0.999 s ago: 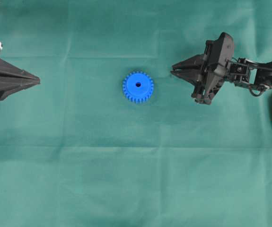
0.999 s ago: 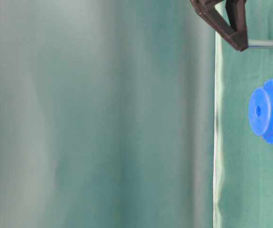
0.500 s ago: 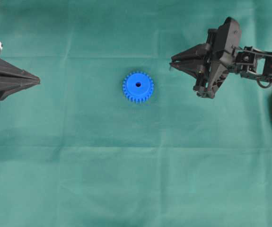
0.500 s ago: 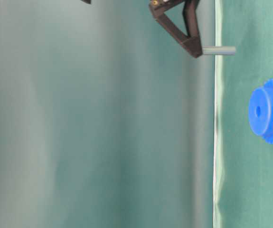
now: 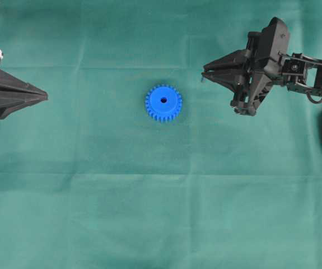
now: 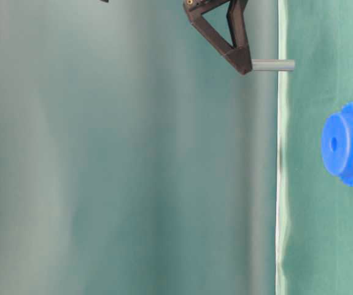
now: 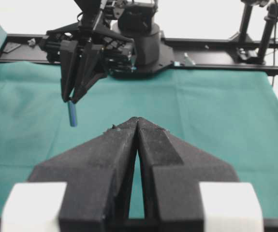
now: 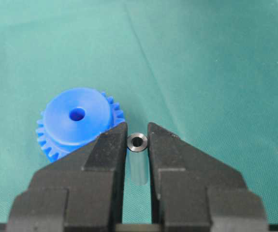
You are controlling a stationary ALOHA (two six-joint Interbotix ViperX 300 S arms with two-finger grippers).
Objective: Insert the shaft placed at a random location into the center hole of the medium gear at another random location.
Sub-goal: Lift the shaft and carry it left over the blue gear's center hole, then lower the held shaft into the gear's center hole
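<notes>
The shaft (image 8: 139,159) is pinched upright in the right gripper (image 8: 138,145), lifted clear of the cloth (image 5: 161,213) and off to the gear's (image 5: 163,103) side, ready to line up over the hole (image 5: 163,100), while the left gripper (image 7: 138,126) sits pressed together, idle.

Loads of room here. The medium gear (image 5: 163,103) sits alone mid-cloth, with bare green cloth (image 5: 149,213) on every side of it. Only things near its level are the two arms: the left gripper (image 5: 42,96) parked at the far left edge, jaws together, and the right gripper (image 5: 205,73) off to the gear's right, lifted clear of the cloth with the shaft (image 6: 273,65) pinched at its tips.
</notes>
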